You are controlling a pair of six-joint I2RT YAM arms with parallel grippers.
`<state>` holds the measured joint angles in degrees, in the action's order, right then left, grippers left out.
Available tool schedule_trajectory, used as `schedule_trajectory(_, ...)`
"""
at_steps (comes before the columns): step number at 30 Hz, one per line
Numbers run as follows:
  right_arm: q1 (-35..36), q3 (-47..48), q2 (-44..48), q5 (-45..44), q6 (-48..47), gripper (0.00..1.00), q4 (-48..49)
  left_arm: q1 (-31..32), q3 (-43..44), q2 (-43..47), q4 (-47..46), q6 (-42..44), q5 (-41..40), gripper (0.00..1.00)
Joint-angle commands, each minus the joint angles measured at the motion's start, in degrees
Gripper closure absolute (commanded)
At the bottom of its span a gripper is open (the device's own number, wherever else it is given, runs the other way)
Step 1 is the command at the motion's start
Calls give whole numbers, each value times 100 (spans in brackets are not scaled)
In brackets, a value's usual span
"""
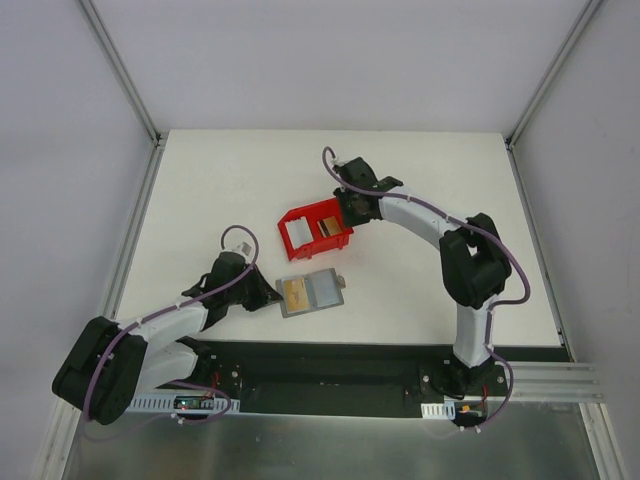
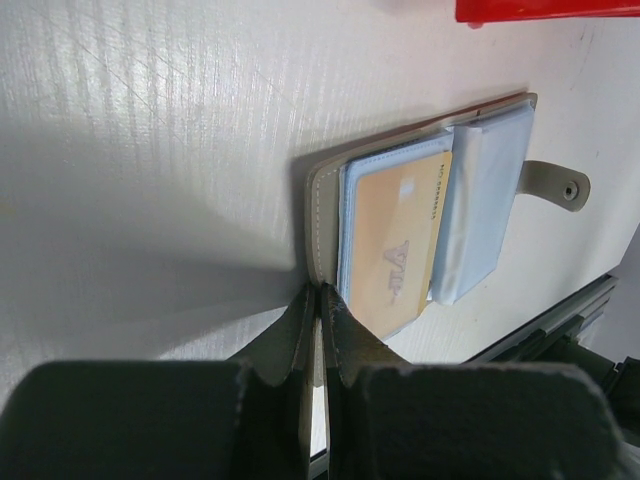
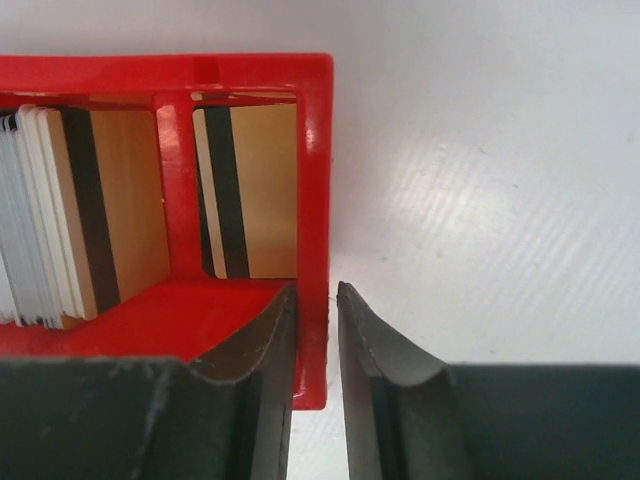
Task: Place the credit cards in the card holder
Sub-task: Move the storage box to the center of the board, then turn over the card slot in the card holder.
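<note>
The grey card holder (image 1: 311, 292) lies open on the table with a gold card (image 2: 395, 245) in its clear sleeve. My left gripper (image 2: 320, 290) is shut on the holder's near cover edge (image 2: 318, 215); it shows in the top view (image 1: 268, 296) at the holder's left. The red bin (image 1: 315, 228) holds a stack of white cards (image 3: 25, 215) and gold cards with dark stripes (image 3: 120, 200) standing on edge. My right gripper (image 3: 315, 290) straddles the bin's right wall (image 3: 315, 180), one finger inside and one outside, slightly open.
The holder's strap with a snap (image 2: 555, 185) sticks out on its right side. A black base rail (image 1: 330, 365) runs along the table's near edge. The bin (image 2: 545, 8) stands just beyond the holder.
</note>
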<state>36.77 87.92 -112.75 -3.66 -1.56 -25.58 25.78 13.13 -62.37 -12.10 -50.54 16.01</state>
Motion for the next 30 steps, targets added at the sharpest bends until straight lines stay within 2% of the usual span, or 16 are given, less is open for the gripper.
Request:
schedule_trajectory(1,-223,-179,412,-197,-239,72,-70,-29,260,-117,252,238,112,100)
schedule_trajectory(3,-250,-117,481,-3,-283,68,-96,-29,322,-170,252,282,174,100)
schedule_trajectory(7,-258,-91,1025,155,-257,54,-210,-29,445,-267,261,343,341,100)
schedule_trajectory(10,-232,-336,1684,304,-108,49,-123,-29,524,-285,261,335,455,100)
schedule_trajectory(13,-110,-897,2317,751,304,48,201,-29,612,-180,278,300,578,100)
schedule_trajectory(16,267,-1688,2766,1121,822,55,729,-29,735,-48,366,282,623,100)
schedule_trajectory(20,874,-2410,2680,1482,1595,69,1335,-29,858,49,436,247,789,100)
schedule_trajectory(24,1384,-2666,2224,1237,2027,77,1574,-29,911,172,506,212,842,100)
schedule_trajectory(30,1508,-2693,1547,885,2178,87,1470,-29,955,313,586,203,895,100)
